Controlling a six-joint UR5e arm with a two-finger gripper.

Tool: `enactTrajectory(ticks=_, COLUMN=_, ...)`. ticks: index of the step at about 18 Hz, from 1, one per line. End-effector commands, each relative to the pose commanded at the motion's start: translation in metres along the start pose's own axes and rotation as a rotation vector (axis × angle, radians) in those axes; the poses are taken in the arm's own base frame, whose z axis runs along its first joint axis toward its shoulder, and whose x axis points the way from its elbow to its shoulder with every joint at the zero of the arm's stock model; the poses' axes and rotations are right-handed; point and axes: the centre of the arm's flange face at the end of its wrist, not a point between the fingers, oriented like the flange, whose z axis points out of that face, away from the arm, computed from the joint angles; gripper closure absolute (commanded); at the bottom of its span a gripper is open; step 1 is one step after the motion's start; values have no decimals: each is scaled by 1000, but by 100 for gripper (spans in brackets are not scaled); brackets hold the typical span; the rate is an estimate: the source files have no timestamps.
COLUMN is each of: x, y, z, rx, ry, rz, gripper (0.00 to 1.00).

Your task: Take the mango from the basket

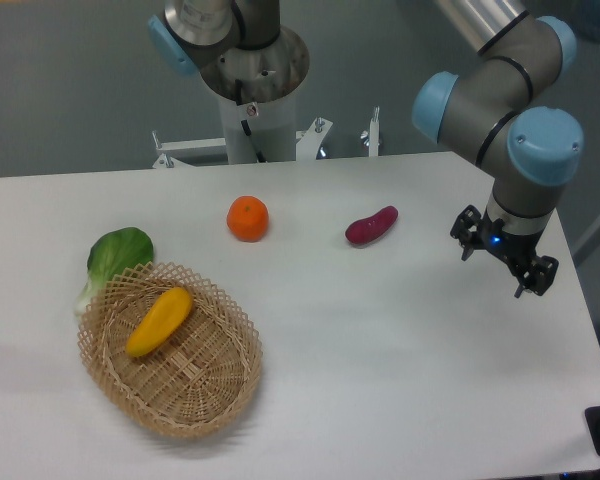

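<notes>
The mango (159, 321), a smooth yellow-orange oval, lies tilted inside the basket (212, 400), toward its upper left part. The basket is tan woven wicker with a lattice rim and sits at the table's front left. My gripper (504, 261) hangs far off at the right side of the table, above the surface, with its two dark fingers spread apart and nothing between them.
A round orange fruit (248, 218) sits mid-table at the back. A dark red-purple oblong vegetable (371, 225) lies to its right. A green leafy vegetable (116, 255) rests against the basket's upper left rim. The robot base (252, 80) stands behind the table.
</notes>
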Motion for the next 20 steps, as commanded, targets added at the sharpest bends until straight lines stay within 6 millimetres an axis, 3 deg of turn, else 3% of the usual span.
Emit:
enactTrajectory(ticks=10, x=8, y=-15, z=2, rx=-1, ry=13, rz=0, gripper=0)
enactTrajectory(ticks=20, x=49, y=-111, z=-7, rx=27, ry=22, rz=-184, gripper=0)
